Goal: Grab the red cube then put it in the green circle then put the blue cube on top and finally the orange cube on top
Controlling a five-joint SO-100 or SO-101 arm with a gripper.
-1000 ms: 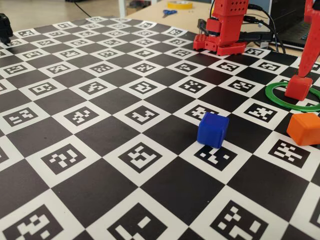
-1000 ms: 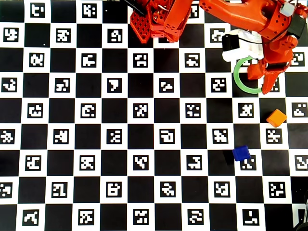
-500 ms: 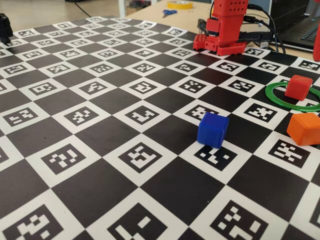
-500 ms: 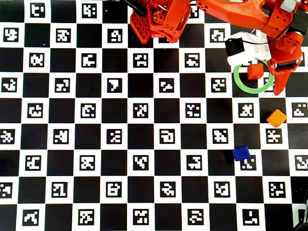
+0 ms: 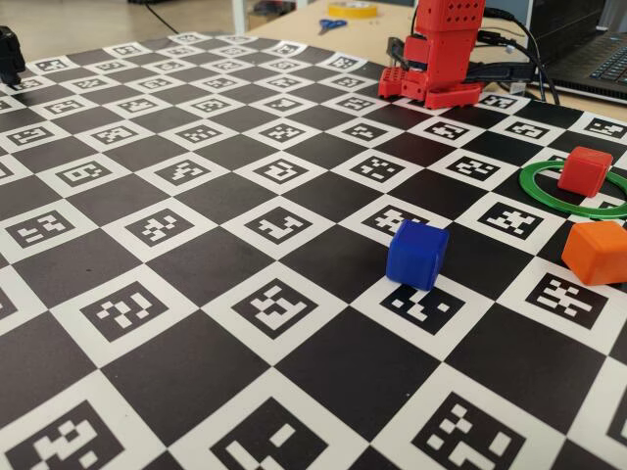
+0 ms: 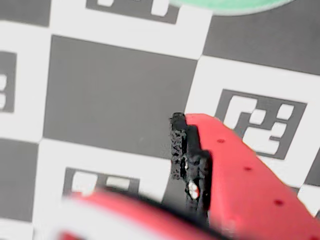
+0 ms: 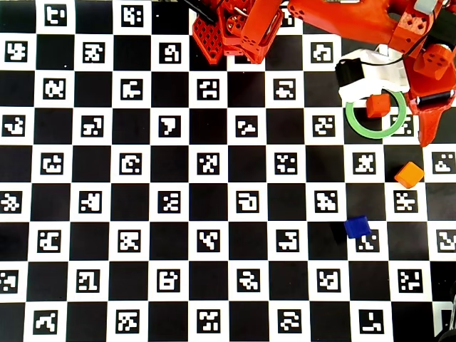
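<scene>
The red cube rests inside the green circle, toward its upper rim in the overhead view. The orange cube sits below the ring, and the blue cube lies further down and left. My gripper hangs off the ring's right edge, apart from the red cube and open, holding nothing. In the wrist view the gripper shows bare checkerboard between its fingers, with a sliver of the green circle at the top edge. It is out of the fixed view.
The red arm base stands at the board's far edge. A white and black camera module on the arm overhangs the ring's top. Scissors and a tape roll lie beyond the board.
The gripper let go of the red cube inside the green circle, then rose and shifted right, leaving the fixed view. The cubes have not moved since.
</scene>
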